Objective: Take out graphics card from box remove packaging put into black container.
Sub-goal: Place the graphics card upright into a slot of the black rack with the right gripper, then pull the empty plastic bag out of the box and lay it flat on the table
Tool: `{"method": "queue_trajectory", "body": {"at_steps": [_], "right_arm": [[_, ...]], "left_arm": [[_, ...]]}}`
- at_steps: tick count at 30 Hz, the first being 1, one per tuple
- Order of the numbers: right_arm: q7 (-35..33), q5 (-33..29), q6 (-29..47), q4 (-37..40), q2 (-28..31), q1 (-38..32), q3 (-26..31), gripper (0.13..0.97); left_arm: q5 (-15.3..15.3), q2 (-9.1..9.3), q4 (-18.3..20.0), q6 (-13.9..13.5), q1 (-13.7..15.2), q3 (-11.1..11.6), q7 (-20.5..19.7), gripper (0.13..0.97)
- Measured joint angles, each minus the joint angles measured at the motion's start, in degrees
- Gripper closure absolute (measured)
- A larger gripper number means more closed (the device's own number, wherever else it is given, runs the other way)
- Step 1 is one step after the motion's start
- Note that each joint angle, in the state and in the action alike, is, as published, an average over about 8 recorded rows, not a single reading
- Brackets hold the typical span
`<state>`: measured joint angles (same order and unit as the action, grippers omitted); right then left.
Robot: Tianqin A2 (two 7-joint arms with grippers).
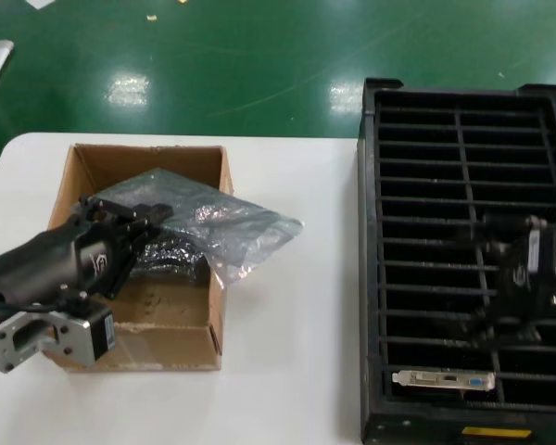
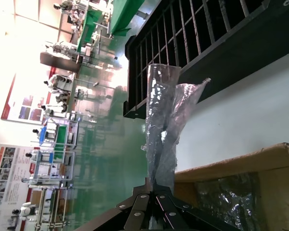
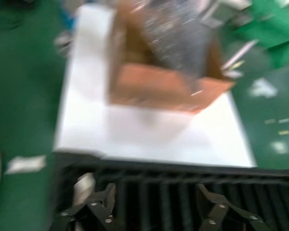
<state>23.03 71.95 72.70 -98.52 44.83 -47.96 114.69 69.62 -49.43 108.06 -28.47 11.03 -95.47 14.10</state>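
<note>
The left gripper [image 1: 153,216] is closed on the crinkly translucent grey-silver plastic packaging [image 1: 224,225], which trails from its fingertips over the brown corrugated cardboard box [image 1: 179,331]. The right gripper [image 3: 154,204], fingers spread wide and holding nothing, hangs over the large black slotted plastic container [image 1: 375,278]. The dark graphics card [image 1: 445,380], silver bracket showing, stands in a slot just below it.
</note>
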Motion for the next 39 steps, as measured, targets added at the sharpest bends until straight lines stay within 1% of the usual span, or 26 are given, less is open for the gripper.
{"method": "queue_trajectory", "body": {"at_steps": [4,5,8,12,15,21,23,30,32,35,37,39], "right_arm": [[-1.09,0.36,-9.15,1.76,-1.58,3.78,-4.15,0.550],[-1.46,0.48,-11.43,2.37,-2.08,4.62,-5.16,0.550],[-2.69,0.72,-18.19,4.60,-3.77,6.63,-8.03,0.474],[-3.27,0.10,-26.24,8.52,-6.28,7.91,-11.31,0.373],[-2.25,-1.91,-30.90,12.11,-8.08,7.71,-13.09,0.313],[0.84,-7.21,-34.86,18.73,-10.48,5.54,-14.07,0.211],[0.85,-7.88,-35.38,20.20,-10.86,4.85,-13.94,0.202],[-2.91,-5.75,-37.08,22.13,-10.94,3.89,-13.95,0.140],[-3.56,-5.21,-37.20,22.16,-10.87,3.89,-14.01,0.140],[-3.73,-5.07,-37.23,22.17,-10.85,3.89,-14.03,0.138],[-3.71,-5.09,-37.22,22.17,-10.85,3.89,-14.03,0.136],[-3.69,-5.10,-37.22,22.17,-10.86,3.89,-14.03,0.133]], "left_arm": [[0.00,0.00,0.00,0.00,0.00,0.00,0.00,0.959],[0.00,0.00,0.00,0.00,0.00,0.00,0.00,0.959],[0.00,0.00,0.00,0.00,0.00,0.00,0.00,0.959],[0.00,0.00,0.00,0.00,0.00,0.00,0.00,0.959],[0.00,0.00,0.00,0.00,0.00,0.00,0.00,0.959],[0.00,0.00,0.00,0.00,0.00,0.00,0.00,0.959],[0.00,0.00,0.00,0.00,0.00,0.00,0.00,0.959],[-0.15,0.11,0.23,-0.22,0.04,0.07,-0.44,0.959],[-0.56,0.47,0.95,-0.99,0.25,0.35,-2.09,0.959],[-1.59,1.74,2.64,-3.50,1.14,1.34,-6.99,0.959],[-2.57,3.57,3.84,-6.71,2.37,2.60,-11.90,0.959],[-3.30,6.13,4.36,-10.88,4.15,4.15,-17.32,0.959]]}}
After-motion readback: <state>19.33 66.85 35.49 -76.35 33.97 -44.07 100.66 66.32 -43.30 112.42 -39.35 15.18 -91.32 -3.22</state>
